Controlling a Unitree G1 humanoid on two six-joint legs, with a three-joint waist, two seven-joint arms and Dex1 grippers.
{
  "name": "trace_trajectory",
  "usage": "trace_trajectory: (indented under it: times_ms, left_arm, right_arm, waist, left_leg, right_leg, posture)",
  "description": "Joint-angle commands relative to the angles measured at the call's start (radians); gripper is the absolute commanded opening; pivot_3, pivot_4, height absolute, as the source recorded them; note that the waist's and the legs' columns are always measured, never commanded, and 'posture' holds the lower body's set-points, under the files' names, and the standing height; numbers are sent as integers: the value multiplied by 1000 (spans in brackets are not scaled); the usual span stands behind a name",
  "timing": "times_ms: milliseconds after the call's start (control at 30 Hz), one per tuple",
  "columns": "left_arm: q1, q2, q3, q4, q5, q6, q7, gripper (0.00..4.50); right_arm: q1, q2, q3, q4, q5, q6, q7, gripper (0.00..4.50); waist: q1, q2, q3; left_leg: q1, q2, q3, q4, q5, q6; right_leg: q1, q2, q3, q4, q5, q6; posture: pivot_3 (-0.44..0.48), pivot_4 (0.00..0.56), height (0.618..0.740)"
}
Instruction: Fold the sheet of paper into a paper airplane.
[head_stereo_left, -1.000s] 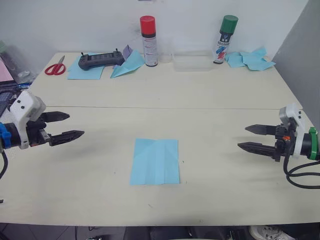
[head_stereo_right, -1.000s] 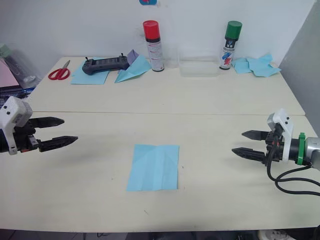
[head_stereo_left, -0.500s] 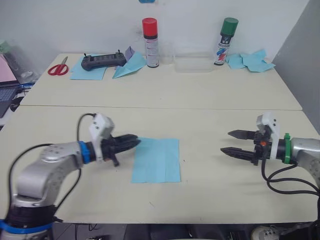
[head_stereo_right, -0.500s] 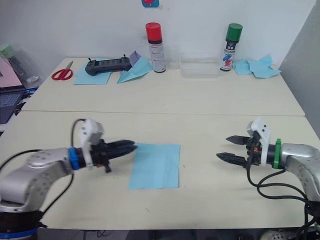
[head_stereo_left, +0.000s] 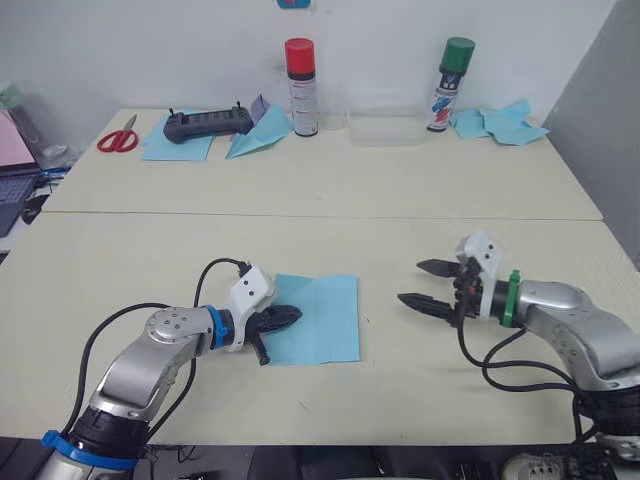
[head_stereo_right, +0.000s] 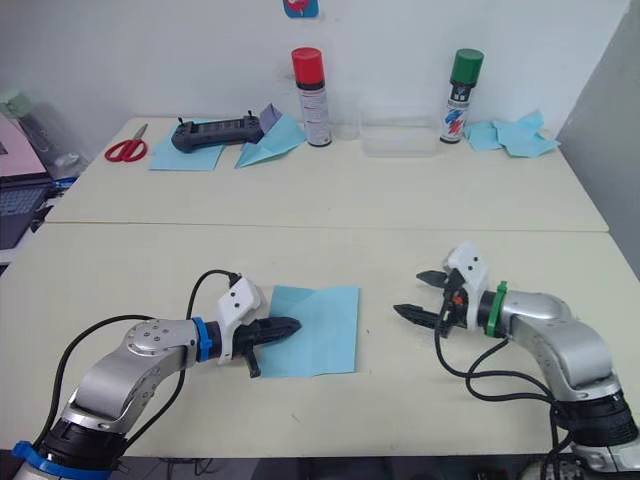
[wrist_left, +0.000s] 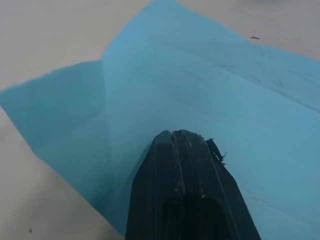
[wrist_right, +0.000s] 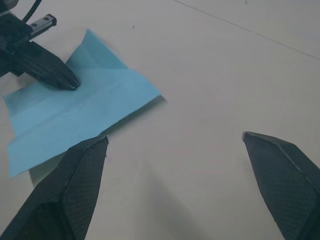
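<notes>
Sheet (head_stereo_left: 315, 318): light-blue, roughly square, lying flat at the near centre of the tabletop (head_stereo_left: 330, 215). Straight crease lines cross it; one corner flap at the near-left side looks slightly raised in the left wrist view. No fold is laid over yet, so it remains a creased sheet, not a dart.

Left gripper (head_stereo_left: 285, 318): at 9 o'clock of the sheet, tip resting on its left part. Jaws pressed together; whether any paper is pinched between them cannot be told, and they seem rather to press down on top.

Right gripper (head_stereo_left: 420, 284): at 3 o'clock of the sheet, near it but apart, above bare tabletop. Jaws spread wide, holding nothing.

Progress, judged: at the very start. Done: sheet placed, creases visible, left tip brought onto the paper. Left: every fold, meaning nose corners, centre ridge and both wings.

Other items, far edge of tabletop, well apart from the sheet:
- scissors (head_stereo_left: 113, 134), red handles, 11 o'clock
- controller (head_stereo_left: 205, 122), dark, on a plain blue sheet (head_stereo_left: 172, 146)
- blue paper plane (head_stereo_left: 258, 127) with purple scrap, beside red-capped can (head_stereo_left: 298, 72)
- clear tray (head_stereo_left: 388, 128), 12 o'clock
- green-capped can (head_stereo_left: 452, 83)
- crumpled blue paper (head_stereo_left: 500, 121), 1 o'clock
</notes>
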Motion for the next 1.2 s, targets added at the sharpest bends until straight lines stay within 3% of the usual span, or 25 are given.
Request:
trace_trajectory:
  times_ms: [33, 133, 433, 500, 800, 967, 1200]
  left_arm:
    - [30, 0, -32, 71, 49, -21, -5, 23]
    - [45, -14, -37, 97, 58, -52, -4, 0]
    - [44, -45, -27, 86, 49, -47, 13, 0]
    - [50, -48, -25, 82, 47, -47, 15, 0]
    - [58, -66, -8, 72, 42, -38, 30, 0]
    - [63, -63, -1, 66, 43, -35, 30, 0]
    - [68, -60, 4, 54, 41, -28, 32, 0]
  right_arm:
    - [-34, 18, 24, 17, -48, -41, -18, 4500]
    - [-36, 26, 106, 51, -125, -84, -9, 3860]
    - [-44, 4, 229, 9, -135, -31, 114, 530]
    - [-42, -8, 246, -9, -122, 0, 149, 28]
    - [-42, 6, 309, -13, -126, 41, 186, 28]
    - [-59, 71, 357, 13, -139, 18, 190, 28]
    - [-72, 171, 314, 57, -119, 51, 129, 28]
  waist:
    - [0, 0, -4]
    - [0, 0, -9]
    - [-1, 0, -9]
    - [-1, -1, -9]
    - [0, -2, -10]
    - [-2, -3, -11]
    - [-3, -3, -11]
  left_leg:
    - [1, 0, 0, 0, 0, 0]
    - [3, 0, 1, 0, 0, 0]
    - [10, 0, 1, 0, 0, 0]
    - [10, 0, 1, 0, 0, 0]
    - [11, 0, 0, 0, 0, 0]
    - [12, 0, 0, -1, 0, 0]
    - [11, 0, 1, -1, 0, 0]
  right_leg:
    - [0, 0, 0, 0, 0, 0]
    - [2, 0, 1, 0, -1, 1]
    - [10, 0, 2, 0, -2, 1]
    - [10, 0, 2, 0, -2, 1]
    - [10, 0, 2, -1, -3, 0]
    - [10, 0, 2, -1, -4, -1]
    - [10, 0, 2, -2, -4, -2]
  posture:
    - [0, 150, 740]
    - [0, 150, 740]
    - [0, 150, 740]
    - [0, 150, 740]
    - [0, 150, 740]
    - [0, 150, 740]
    - [0, 150, 740]
